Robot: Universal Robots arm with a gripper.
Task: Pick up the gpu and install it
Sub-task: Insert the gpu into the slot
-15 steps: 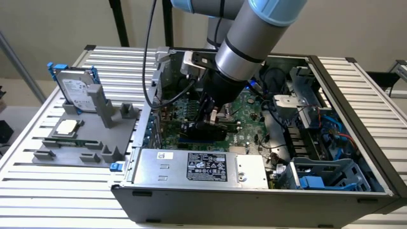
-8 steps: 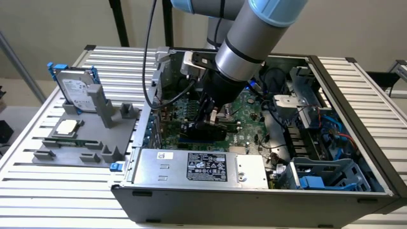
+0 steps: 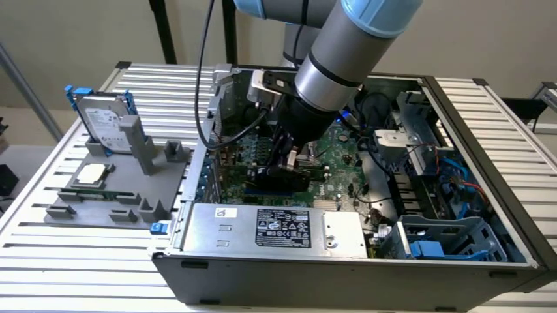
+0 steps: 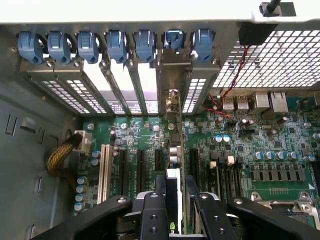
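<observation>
Wrist view looks straight down along the claw [image 4: 175, 220] into the open computer case [image 3: 348, 274]. The two dark fingers [image 4: 150, 215] are closed part way, with the gpu [image 4: 173, 185] pinched between them. The card stands on its edge, so one sees mostly its thin upper side. It runs from the claw towards the back wall of the case, where its metal end comes near the row of blue clips [image 4: 117, 45]. Under it lies the green main board [image 4: 260, 145] with its long black slots [image 4: 140, 170]. The card is lined up with one of them. If its lower edge is already inside a slot, I cannot tell.

On the exterior view the arm reaches down into the middle of the case. A hard drive [image 3: 104, 120] in its blue frame and a small square chip [image 3: 91, 173] rest on the grey holder [image 3: 113, 202] on the tabletop [image 3: 87, 261], at the exterior view's left.

I judge the card to be light and stiff, but fragile: a thin board with small parts soldered on it. The safe hold is probably on the flat faces near the upper edge, as it is taken now, and away from the contact edge.
</observation>
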